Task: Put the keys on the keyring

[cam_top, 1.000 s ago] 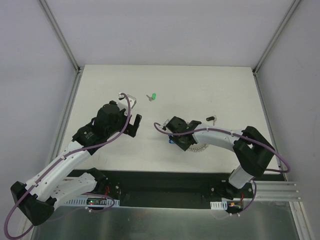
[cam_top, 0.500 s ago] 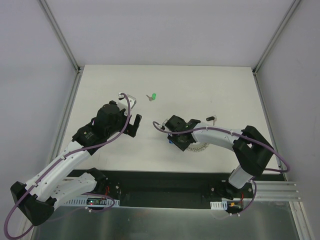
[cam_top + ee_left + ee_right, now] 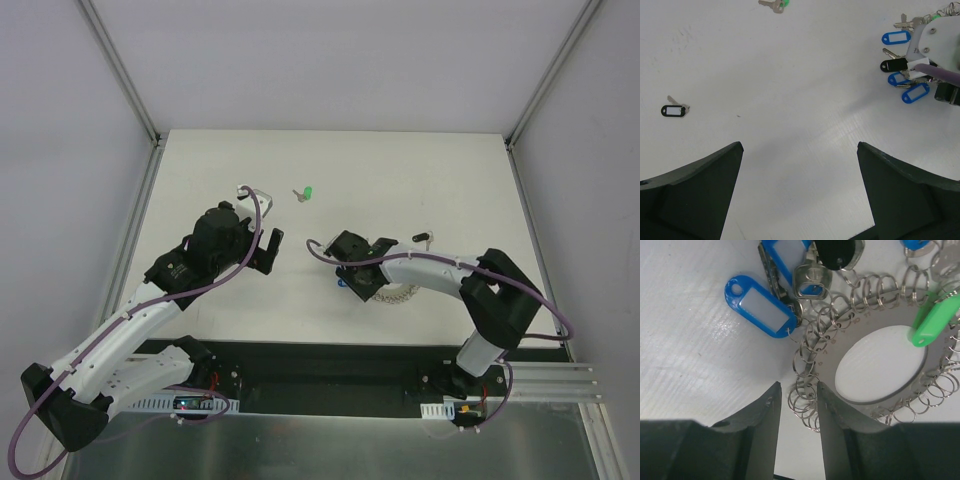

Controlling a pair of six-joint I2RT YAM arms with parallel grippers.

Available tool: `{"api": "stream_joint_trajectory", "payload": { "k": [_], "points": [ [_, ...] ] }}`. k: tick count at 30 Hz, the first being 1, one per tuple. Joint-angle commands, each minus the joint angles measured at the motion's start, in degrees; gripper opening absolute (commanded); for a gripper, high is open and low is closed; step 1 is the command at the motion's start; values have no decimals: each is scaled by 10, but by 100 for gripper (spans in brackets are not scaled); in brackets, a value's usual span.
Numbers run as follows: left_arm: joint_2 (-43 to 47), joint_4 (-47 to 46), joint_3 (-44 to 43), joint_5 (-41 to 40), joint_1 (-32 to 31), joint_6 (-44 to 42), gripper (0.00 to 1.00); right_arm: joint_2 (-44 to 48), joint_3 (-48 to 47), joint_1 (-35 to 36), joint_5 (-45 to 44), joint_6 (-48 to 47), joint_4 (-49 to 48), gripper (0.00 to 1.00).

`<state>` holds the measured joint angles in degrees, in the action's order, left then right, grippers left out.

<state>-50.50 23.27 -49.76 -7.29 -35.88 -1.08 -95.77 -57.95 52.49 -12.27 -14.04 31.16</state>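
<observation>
Left gripper [image 3: 799, 146]: Released, with the jaws at full spread and nothing between them. It hovers over bare worktop [image 3: 450, 170] left of centre. I see no change here over the last second.

Green key [image 3: 308, 193]: Loose on the far part of the worktop, between the two arms and well apart from both grippers. It has not moved and is not on the keyring.

Right gripper [image 3: 799, 390]: In the last second I shifted it slightly leftward along the keyring's rim. The jaws are narrowed to a slot and straddle a cluster of small wire loops [image 3: 802, 400]. A sliver of worktop shows between the loops and one finger. I cannot tell whether the jaws are clenched on the loops or only placed around them.

Keyring [image 3: 827, 352]: Flat on the worktop, near side, right of centre. In the top view it is largely under the right wrist. It is a metal disc with a central hole and wire loops all round the rim.

Fitted items: A blue tag [image 3: 760, 307], a black-headed key [image 3: 837, 250] and a green tag [image 3: 935, 320] lie at the rim loops.

Black-tagged key [image 3: 423, 238]: Loose, just beyond the right forearm, and it has not moved.

Meaning for the task: I judge that the small shift lines the right gripper up to steady the keyring. Three loose keys remain, counting another black-tagged one near the left gripper, and the left arm is free to fetch one.
</observation>
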Motion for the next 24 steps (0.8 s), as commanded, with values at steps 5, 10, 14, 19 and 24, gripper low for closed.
{"api": "stream_joint_trajectory", "payload": {
  "k": [5,10,14,19,24],
  "points": [
    [7,-4,-4,10,7,-7,99,58,6,-10,-44,59,4,43],
    [7,-4,-6,12,7,-5,99,80,34,-40,4,102,-14,45],
    [7,-3,-5,14,7,-5,99,81,50,-49,22,128,-15,47],
    [7,-4,-5,18,7,-4,99,77,64,-49,71,139,-44,47],
    [10,-3,-6,20,7,-4,99,46,36,-45,114,139,-81,47]
  ]
}}
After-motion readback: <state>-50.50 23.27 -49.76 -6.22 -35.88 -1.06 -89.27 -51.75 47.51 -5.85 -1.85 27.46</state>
